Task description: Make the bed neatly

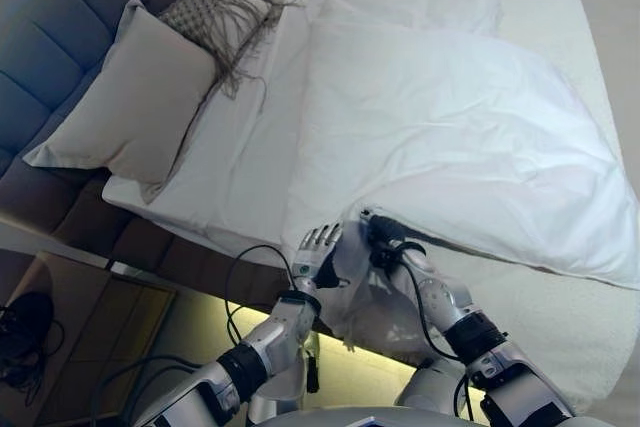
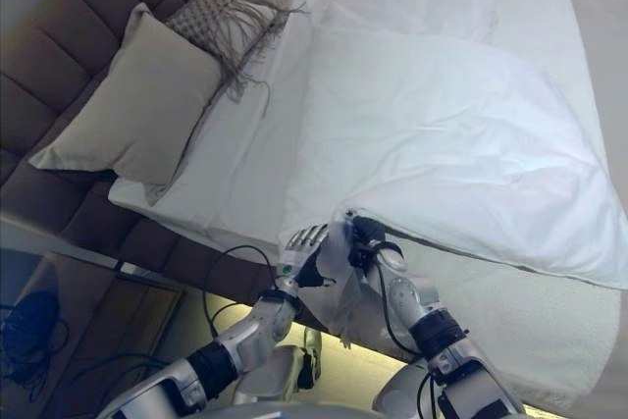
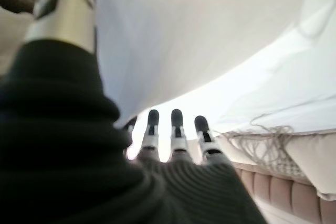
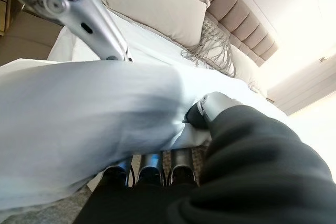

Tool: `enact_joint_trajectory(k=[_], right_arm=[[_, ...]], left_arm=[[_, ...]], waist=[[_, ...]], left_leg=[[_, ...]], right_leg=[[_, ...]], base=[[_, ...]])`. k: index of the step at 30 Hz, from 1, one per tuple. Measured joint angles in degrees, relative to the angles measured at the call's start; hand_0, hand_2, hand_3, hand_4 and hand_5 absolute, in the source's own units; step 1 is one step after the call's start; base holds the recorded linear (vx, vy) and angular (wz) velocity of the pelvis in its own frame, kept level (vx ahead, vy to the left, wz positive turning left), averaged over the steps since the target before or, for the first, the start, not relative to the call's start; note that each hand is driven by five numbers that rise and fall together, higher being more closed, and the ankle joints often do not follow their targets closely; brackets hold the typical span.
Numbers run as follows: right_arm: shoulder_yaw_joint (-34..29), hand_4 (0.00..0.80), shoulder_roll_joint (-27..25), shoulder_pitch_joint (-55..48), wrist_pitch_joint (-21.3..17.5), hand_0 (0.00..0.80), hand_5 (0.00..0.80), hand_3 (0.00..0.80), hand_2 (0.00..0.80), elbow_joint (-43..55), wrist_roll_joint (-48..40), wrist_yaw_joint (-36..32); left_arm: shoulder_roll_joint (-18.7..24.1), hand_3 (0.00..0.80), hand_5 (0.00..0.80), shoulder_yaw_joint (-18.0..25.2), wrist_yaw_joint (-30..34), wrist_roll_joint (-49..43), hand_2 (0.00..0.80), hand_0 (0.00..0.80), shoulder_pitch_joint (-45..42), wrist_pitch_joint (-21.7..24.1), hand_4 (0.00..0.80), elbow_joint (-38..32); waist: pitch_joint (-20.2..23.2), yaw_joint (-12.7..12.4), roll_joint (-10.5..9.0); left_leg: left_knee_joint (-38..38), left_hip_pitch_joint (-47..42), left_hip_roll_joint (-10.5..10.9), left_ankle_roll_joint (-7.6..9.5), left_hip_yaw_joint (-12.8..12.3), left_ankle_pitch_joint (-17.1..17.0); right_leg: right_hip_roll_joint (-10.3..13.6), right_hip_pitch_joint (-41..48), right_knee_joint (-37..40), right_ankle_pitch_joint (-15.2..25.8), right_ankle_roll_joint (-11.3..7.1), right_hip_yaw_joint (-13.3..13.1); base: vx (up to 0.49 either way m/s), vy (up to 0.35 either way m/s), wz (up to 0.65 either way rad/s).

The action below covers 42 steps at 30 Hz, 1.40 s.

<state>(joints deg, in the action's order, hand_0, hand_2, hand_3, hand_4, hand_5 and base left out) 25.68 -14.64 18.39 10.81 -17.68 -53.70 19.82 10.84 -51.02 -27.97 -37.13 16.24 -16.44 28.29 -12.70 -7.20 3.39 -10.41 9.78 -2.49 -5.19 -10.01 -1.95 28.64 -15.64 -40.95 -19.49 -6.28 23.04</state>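
Both hands at the near corner of the white duvet, bed half made.

The bed (image 1: 560,327) runs away from the robot with its headboard (image 1: 60,37) on the left. The duvet (image 1: 450,137) lies folded back on the mattress, leaving a strip of sheet (image 1: 240,157) bare between its upper edge and the beige pillow (image 1: 125,107) and fringed cushion (image 1: 215,17). Its near corner hangs off the bed edge directly in front of the robot. The right hand (image 1: 385,237) is clamped on that corner, cloth pinched between thumb and curled fingers. The left hand (image 1: 318,245) sits just beside it, fingers straight and apart over the fabric, gripping nothing. Judgement: the duvet must travel left toward the pillows; the right hand has the hold.
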Motion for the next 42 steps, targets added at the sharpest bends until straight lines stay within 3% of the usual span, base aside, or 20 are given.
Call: enact_joint_trajectory(k=[4,8,13,26,27,28,29,42], right_arm=[[0.9,0.800,0.0,0.0,-1.0,0.800,0.800,0.800,0.800,-0.4,-1.0,0.6],[2.0,0.800,0.4,0.0,-2.5,0.800,0.800,0.800,0.800,-0.4,-1.3,0.6],[2.3,0.800,0.8,0.3,-4.4,0.800,0.800,0.800,0.800,-0.4,-1.5,1.2],[2.1,0.800,1.2,4.0,-5.5,0.800,0.800,0.800,0.800,-0.2,-1.6,1.7],[2.0,0.800,1.2,4.0,-5.5,0.800,0.800,0.800,0.800,-0.2,-1.6,1.7],[2.0,0.800,1.2,4.0,-5.5,0.800,0.800,0.800,0.800,0.0,-1.6,1.7],[1.9,0.800,1.2,4.0,-5.5,0.800,0.800,0.800,0.800,0.3,-1.6,1.7],[2.2,0.800,0.9,4.0,-6.7,0.800,0.800,0.800,0.800,1.5,-1.6,1.7]], left_arm=[[-1.0,0.000,0.000,-0.8,-0.7,3.4,0.000,0.000,0.3,-2.3,0.000,2.2],[-2.7,0.000,0.000,-1.2,-4.0,15.1,0.000,0.000,0.5,-5.6,0.000,4.7],[-3.8,0.000,0.000,-1.1,-8.6,26.4,0.000,0.000,1.9,-5.7,0.000,6.9],[-3.0,0.000,0.000,3.1,-11.3,31.9,0.000,0.000,2.6,-5.1,0.000,7.2],[-3.0,0.182,0.182,3.4,-11.3,32.3,0.182,0.182,2.6,-5.0,0.182,7.2],[-3.0,0.612,0.612,3.9,-11.2,32.5,0.612,0.612,2.6,-4.9,0.612,7.2],[-2.8,0.800,0.800,4.0,-11.2,32.8,0.800,0.800,2.6,-4.4,0.800,7.2],[-1.5,0.800,0.800,5.1,-11.1,33.0,0.800,0.800,3.5,0.1,0.800,7.0]], waist=[[-0.1,-0.2,-1.07],[-0.1,-0.6,-1.60],[-0.3,-1.6,-1.79],[-2.2,-1.5,-1.49],[-2.3,-1.5,-1.45],[-2.4,-1.5,-1.39],[-2.5,-1.5,-1.31],[-4.1,-1.5,-0.87]], left_leg=[[-0.4,0.6,-0.4,0.01,0.7,0.0],[-1.1,1.9,-0.8,0.05,0.8,0.0],[-2.2,4.6,-1.4,-0.16,0.9,-0.1],[-2.4,6.0,-1.6,-0.15,0.6,-0.1],[-2.4,6.0,-1.6,-0.15,0.6,-0.1],[-2.4,5.9,-1.6,-0.15,0.6,-0.1],[-2.4,5.9,-1.6,-0.15,0.6,-0.1],[-2.3,6.0,-1.6,-0.18,0.5,-0.1]], right_leg=[[-0.2,0.3,0.0,-0.1,0.19,0.8],[-0.4,-0.6,-0.3,-0.2,0.51,1.0],[-0.6,-3.1,-1.2,-0.2,1.14,1.1],[-0.6,-4.8,-1.7,-0.3,1.52,1.0],[-0.6,-4.8,-1.7,-0.3,1.53,1.0],[-0.6,-4.8,-1.7,-0.3,1.53,1.0],[-0.5,-4.8,-1.7,-0.3,1.53,1.0],[-0.5,-4.8,-1.8,-0.3,1.55,1.0]], base=[[-0.044,-0.047,0.07],[-0.078,-0.056,0.03],[-0.105,-0.028,0.02],[-0.005,0.016,0.00],[-0.003,0.036,0.00],[0.000,0.000,0.00],[0.000,0.000,0.00],[0.000,0.000,0.00]])
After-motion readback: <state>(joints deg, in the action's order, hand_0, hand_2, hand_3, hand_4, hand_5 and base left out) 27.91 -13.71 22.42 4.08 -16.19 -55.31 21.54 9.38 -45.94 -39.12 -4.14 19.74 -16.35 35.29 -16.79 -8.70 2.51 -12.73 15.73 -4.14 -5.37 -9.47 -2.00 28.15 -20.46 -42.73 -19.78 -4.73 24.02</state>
